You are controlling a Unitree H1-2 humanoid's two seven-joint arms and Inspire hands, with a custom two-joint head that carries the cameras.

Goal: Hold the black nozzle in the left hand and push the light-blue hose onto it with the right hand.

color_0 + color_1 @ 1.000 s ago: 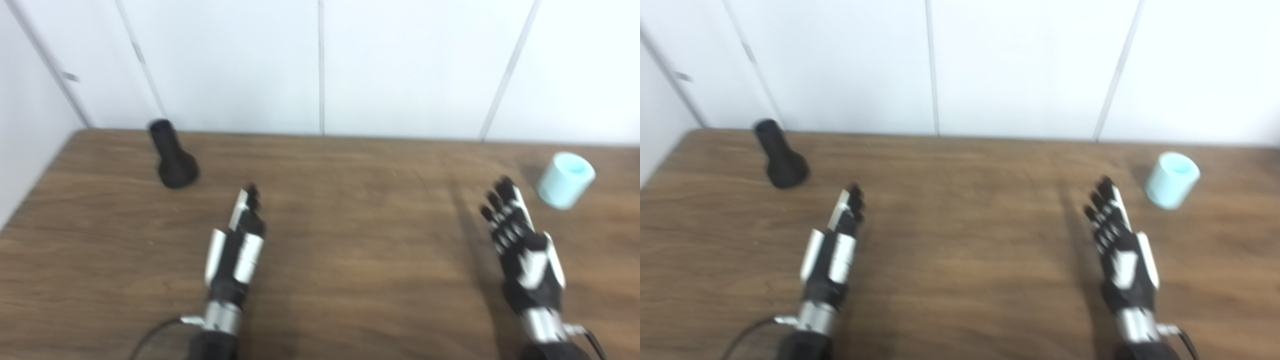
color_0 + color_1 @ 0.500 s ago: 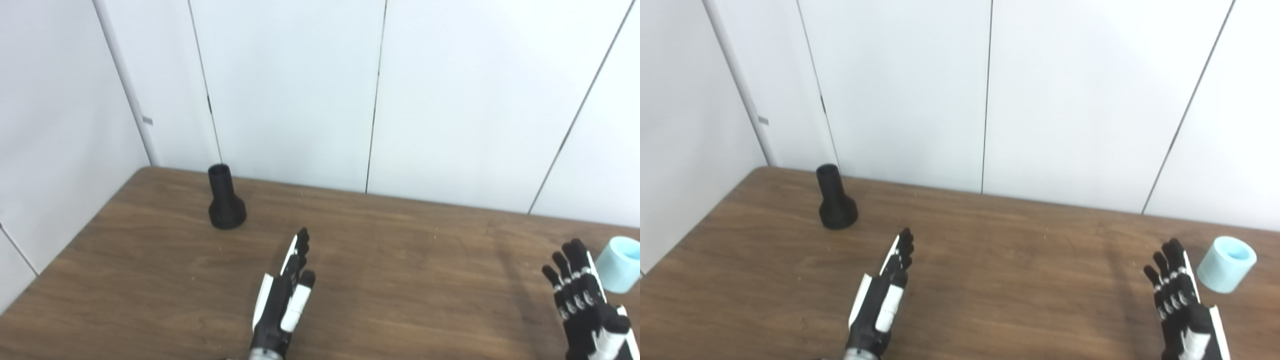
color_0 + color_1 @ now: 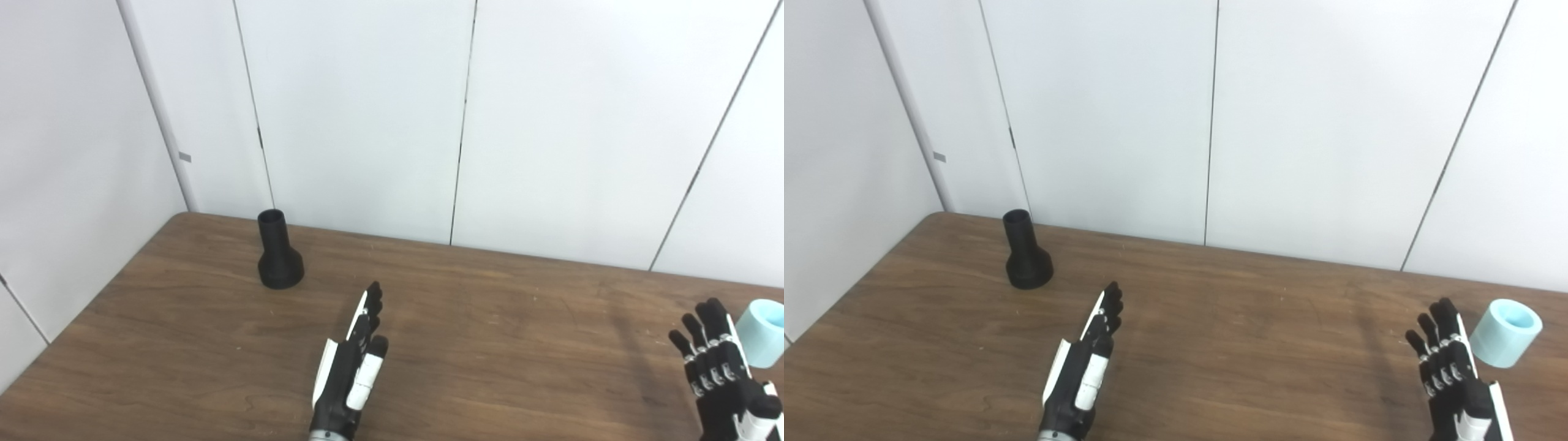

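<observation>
Left eye view, wooden table [image 3: 490, 343] against white panelled walls [image 3: 361, 110]. Black nozzle [image 3: 279, 260] stands upright near the far left corner, wide base down, narrow open mouth up. Nothing touches it.

Left hand [image 3: 352, 367] comes in low at centre-left, fingers straight and held together, pointing toward the back wall, thumb alongside. Empty. It sits well short of the nozzle, nearer and to the right of it.

Right hand [image 3: 1454, 373] at the lower right edge, palm side facing the cameras, fingers extended and slightly spread. Empty also.

Light-blue hose [image 3: 1505, 332], a short stubby tube section, stands on the table at the far right, tilted a little with its open end facing up. It is just beside the right hand's fingertips [image 3: 1442, 306]; a narrow strip of table shows between them, so no contact.

Nozzle and hose lie well apart, at opposite ends of the table.
</observation>
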